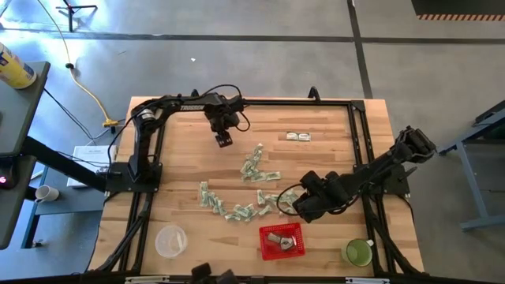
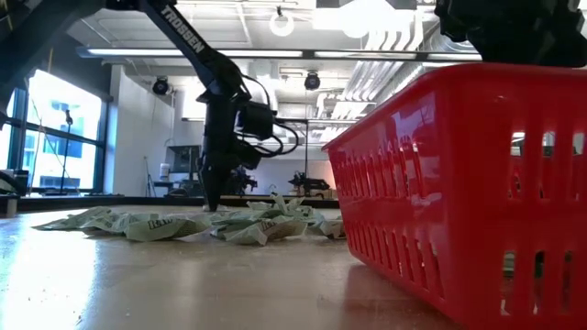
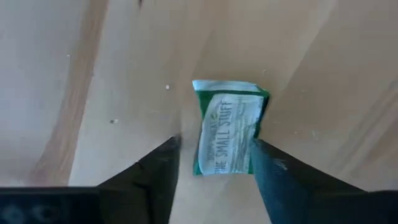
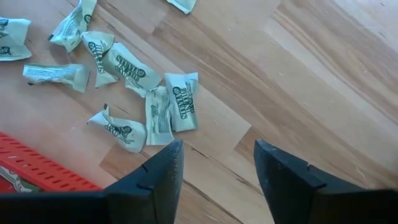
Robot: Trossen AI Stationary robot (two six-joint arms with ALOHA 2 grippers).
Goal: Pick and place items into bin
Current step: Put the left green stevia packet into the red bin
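Several pale green-and-white wrapped items (image 1: 251, 189) lie scattered on the middle of the wooden table (image 1: 189, 158). The red basket (image 1: 282, 241) stands near the front edge with a few pieces in it. My left gripper (image 1: 223, 142) points straight down, low over the table's far part, open, with one item (image 3: 227, 127) lying flat on the wood between its fingers. My right gripper (image 1: 301, 208) hangs open above the table beside the items' right end, just behind the basket, with nothing between its fingers (image 4: 217, 152). My left gripper stands from above with one finger on either side of the item, along its two long edges. One finger (image 3: 270, 168) is right at the item's long edge (image 3: 254, 134); I cannot tell whether it touches. The other finger stands clear of it.
A clear round container (image 1: 170, 241) sits at the front left and a green cup (image 1: 359, 252) at the front right. Two more wrapped pieces (image 1: 298, 136) lie apart at the far right. Black frame rails (image 1: 260, 102) run along the table's sides and far edge.
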